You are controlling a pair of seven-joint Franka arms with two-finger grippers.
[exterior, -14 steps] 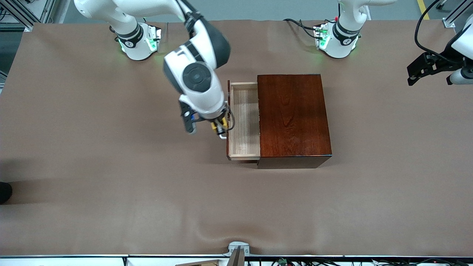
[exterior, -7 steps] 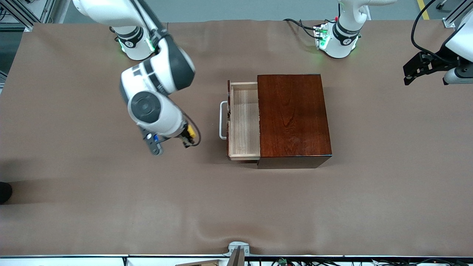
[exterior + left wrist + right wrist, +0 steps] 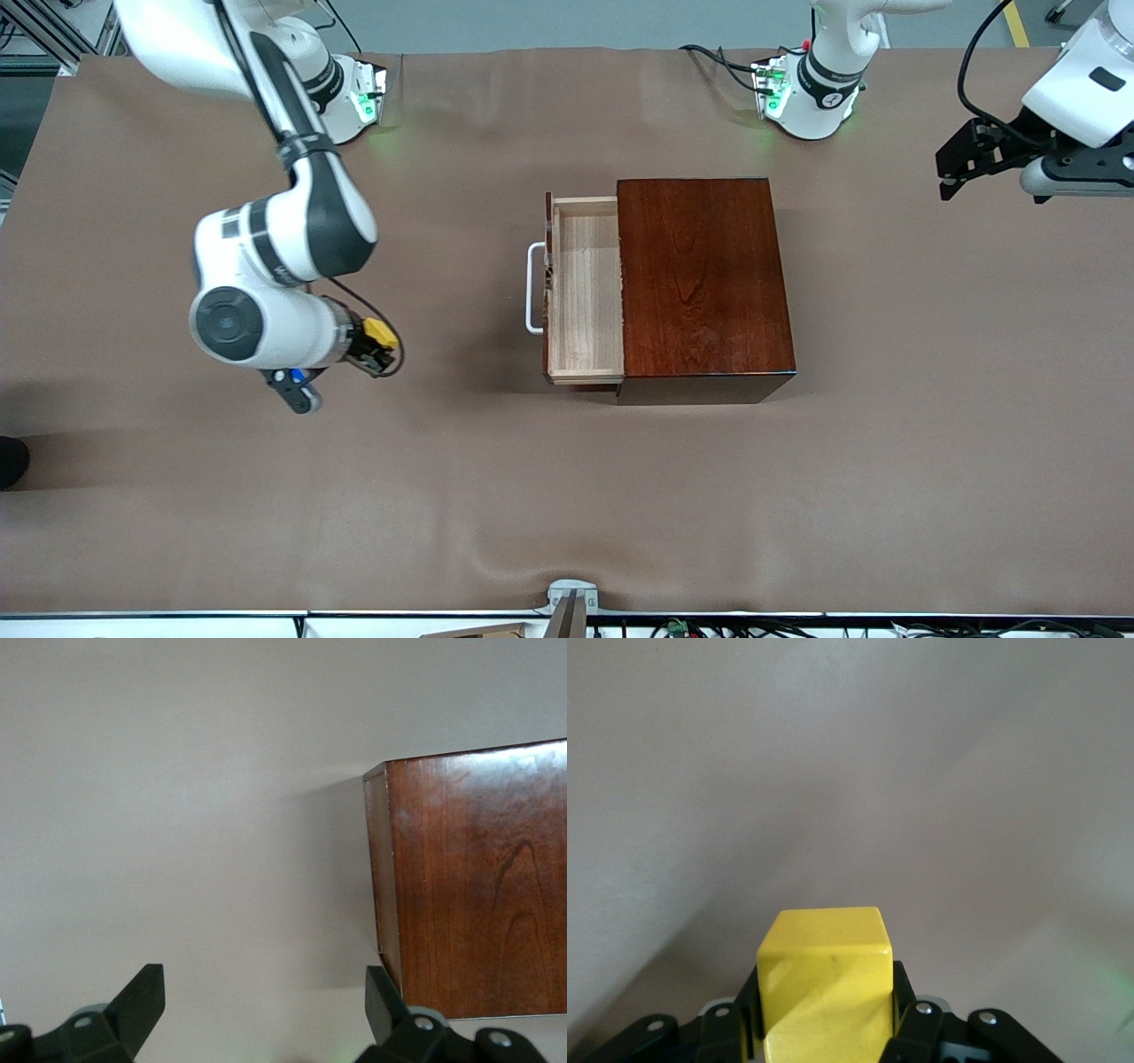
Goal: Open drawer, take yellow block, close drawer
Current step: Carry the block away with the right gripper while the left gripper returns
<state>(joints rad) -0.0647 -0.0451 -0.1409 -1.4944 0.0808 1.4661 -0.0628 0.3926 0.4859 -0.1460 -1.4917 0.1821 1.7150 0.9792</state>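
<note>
Biggest thing first: the bench [image 3: 567,496] is covered w/ a brown sheet, mostly bare. Dead center sits the dark red-brown wooden box [image 3: 704,283], glossy top. Its drawer [image 3: 585,292] is pulled out toward the right arm's end of the bench, about 9 o'clock off the box, pale wood inside, nothing visible in the exposed part. White loop handle [image 3: 534,288] sticks out from the drawer front, same 9 o'clock direction.

Right arm reaches down from its base at approx 11 o'clock of the scene. Right hand [image 3: 376,341] is up in the air over bare bench, at 9 o'clock from the drawer handle and well apart from it. It's clamped on the yellow block [image 3: 382,331]; wrist view shows the cube [image 3: 826,979] squeezed between the black fingers [image 3: 917,1023], only brown sheet under it.

Left arm waits off at approx 2 o'clock of the box. Left hand [image 3: 961,159] hangs over the bench there, fingers [image 3: 142,997] spread wide, holding nothing. Its wrist cam sees a corner of the box [image 3: 478,877] and bare sheet.

Nothing sits between the block and the drawer, just open sheet.
</note>
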